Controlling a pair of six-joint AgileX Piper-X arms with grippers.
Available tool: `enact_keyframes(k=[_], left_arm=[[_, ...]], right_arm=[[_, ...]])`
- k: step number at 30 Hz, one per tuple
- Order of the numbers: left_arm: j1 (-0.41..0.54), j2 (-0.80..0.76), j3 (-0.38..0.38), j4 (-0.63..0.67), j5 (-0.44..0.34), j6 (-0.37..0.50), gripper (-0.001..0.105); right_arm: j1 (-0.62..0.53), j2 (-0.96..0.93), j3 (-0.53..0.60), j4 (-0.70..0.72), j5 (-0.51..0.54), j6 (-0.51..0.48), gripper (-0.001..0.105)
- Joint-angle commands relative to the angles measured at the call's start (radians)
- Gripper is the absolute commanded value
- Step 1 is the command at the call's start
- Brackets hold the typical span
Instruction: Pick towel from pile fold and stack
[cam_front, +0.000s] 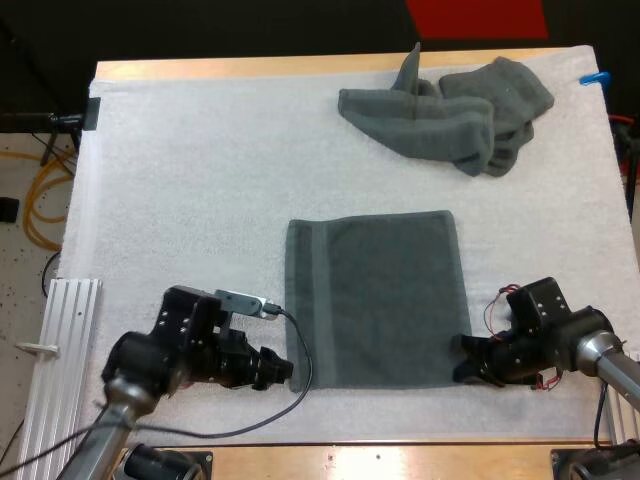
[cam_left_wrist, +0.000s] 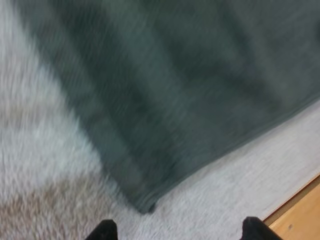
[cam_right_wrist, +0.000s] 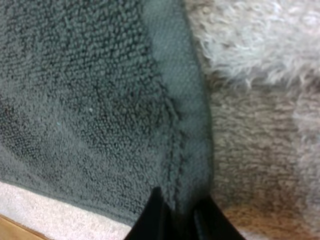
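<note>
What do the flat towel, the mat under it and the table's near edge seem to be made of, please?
The flat towel looks like dark grey-green terry cloth: matte, looped pile with a smooth stitched hem. The mat: white, fuzzy, probably fleece or plush fabric. The table: pale wood by its colour, perhaps laminate.

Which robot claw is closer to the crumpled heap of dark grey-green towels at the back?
Right. The right gripper is at the flat dark grey-green towel's near right corner, straight across from the crumpled towel heap; the left gripper is at its near left corner, farther off.
</note>
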Motion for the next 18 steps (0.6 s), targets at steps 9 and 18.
enact_keyframes(k=[9,18], left_arm=[[0.001,0.277,0.034,-0.138,0.069,-0.053,0.051],[0.001,0.488,0.034,-0.274,0.202,-0.082,0.051]], right_arm=[[0.003,0.0,0.001,0.001,-0.008,-0.012,0.0],[0.003,0.0,0.001,0.001,-0.008,-0.012,0.0]])
